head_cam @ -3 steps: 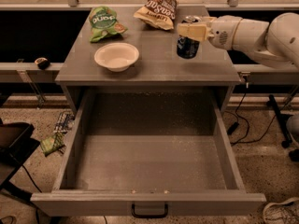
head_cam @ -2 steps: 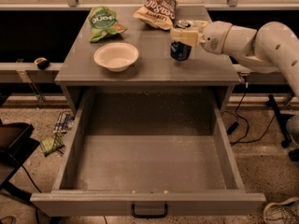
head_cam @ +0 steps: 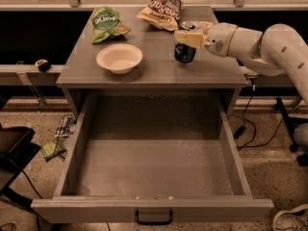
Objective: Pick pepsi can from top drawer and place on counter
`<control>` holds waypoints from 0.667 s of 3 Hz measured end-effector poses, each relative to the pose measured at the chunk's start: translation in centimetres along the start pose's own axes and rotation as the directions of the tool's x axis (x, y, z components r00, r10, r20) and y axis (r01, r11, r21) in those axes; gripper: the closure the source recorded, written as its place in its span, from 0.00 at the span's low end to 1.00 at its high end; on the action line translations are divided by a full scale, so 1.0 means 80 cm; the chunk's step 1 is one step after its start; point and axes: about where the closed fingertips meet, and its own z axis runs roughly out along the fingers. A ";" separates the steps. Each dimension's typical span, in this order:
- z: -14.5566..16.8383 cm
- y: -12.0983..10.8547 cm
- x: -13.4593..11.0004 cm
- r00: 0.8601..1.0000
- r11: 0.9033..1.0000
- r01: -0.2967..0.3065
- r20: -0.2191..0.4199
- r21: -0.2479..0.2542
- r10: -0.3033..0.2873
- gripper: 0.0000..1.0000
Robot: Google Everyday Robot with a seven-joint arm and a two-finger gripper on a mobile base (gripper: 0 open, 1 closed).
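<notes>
The pepsi can (head_cam: 184, 53) now sits lower and further left than a second ago, moved slightly by the gripper (head_cam: 186, 35). Nearest, the top drawer (head_cam: 144, 208) is pulled fully out, its dark handle (head_cam: 154, 219) at centre and nothing inside but a few crumbs. Behind it, on the counter (head_cam: 159, 71), a white bowl (head_cam: 119, 57) rests left of centre. The can stands upright on the right half – its base at the surface, the cream fingers (head_cam: 188, 38) opening around its upper part. Farther back lie a green chip bag (head_cam: 107, 23) and a brown chip bag (head_cam: 161, 8).
</notes>
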 end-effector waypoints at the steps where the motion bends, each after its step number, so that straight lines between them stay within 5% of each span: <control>1: 0.000 0.000 0.000 1.000 1.000 0.000 0.000 0.000 0.000 0.38; 2: 0.000 0.000 0.000 1.000 1.000 0.000 0.000 0.000 0.000 0.16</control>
